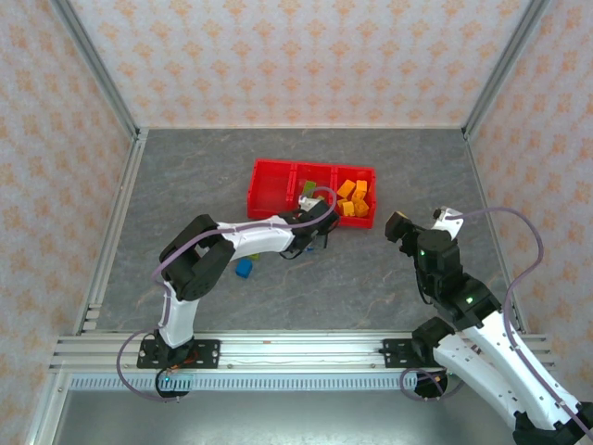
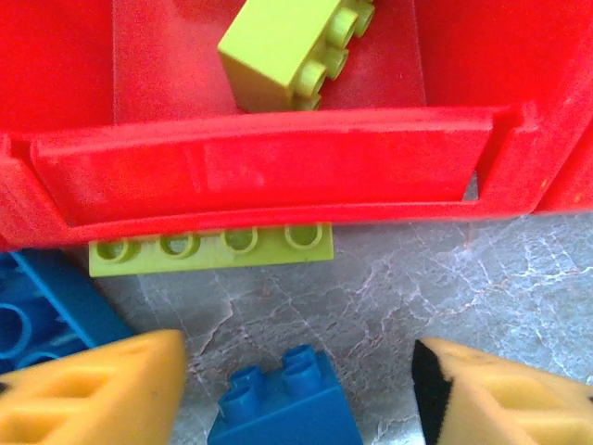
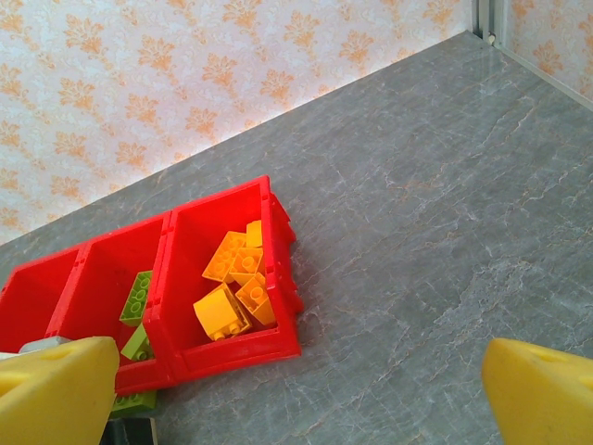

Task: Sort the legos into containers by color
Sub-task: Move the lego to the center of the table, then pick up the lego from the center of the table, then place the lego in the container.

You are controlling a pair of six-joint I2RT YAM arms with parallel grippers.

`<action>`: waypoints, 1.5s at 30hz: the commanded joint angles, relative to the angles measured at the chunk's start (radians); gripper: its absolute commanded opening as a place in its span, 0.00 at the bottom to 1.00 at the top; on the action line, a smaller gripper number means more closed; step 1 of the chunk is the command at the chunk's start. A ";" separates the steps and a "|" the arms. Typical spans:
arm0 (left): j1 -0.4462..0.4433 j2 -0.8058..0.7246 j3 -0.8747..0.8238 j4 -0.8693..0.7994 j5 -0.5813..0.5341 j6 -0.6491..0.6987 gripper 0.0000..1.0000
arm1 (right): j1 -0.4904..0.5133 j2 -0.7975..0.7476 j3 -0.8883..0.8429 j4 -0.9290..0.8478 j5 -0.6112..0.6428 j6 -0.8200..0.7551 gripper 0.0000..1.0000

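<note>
Our left gripper (image 2: 296,360) hangs spread and empty, and we find the blue brick (image 2: 278,413) right between its fingers. The lime plate (image 2: 211,248) lies farther, lengthwise along the tray (image 2: 259,171) wall.

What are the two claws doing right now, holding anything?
Left gripper: open over a blue brick, gripping nothing.
Right gripper: open, empty.

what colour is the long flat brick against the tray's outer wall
Lime green; the brick shows best in the left wrist view.
</note>
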 commanded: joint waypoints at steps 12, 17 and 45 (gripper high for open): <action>-0.018 -0.028 -0.074 -0.012 0.049 -0.100 0.74 | 0.007 -0.003 -0.006 0.013 0.016 -0.011 1.00; -0.018 -0.009 -0.064 -0.008 0.039 -0.108 0.66 | 0.007 -0.004 -0.006 0.013 0.014 -0.011 1.00; 0.166 -0.210 0.159 -0.144 -0.163 0.106 0.28 | 0.008 -0.005 -0.006 0.016 0.013 -0.010 1.00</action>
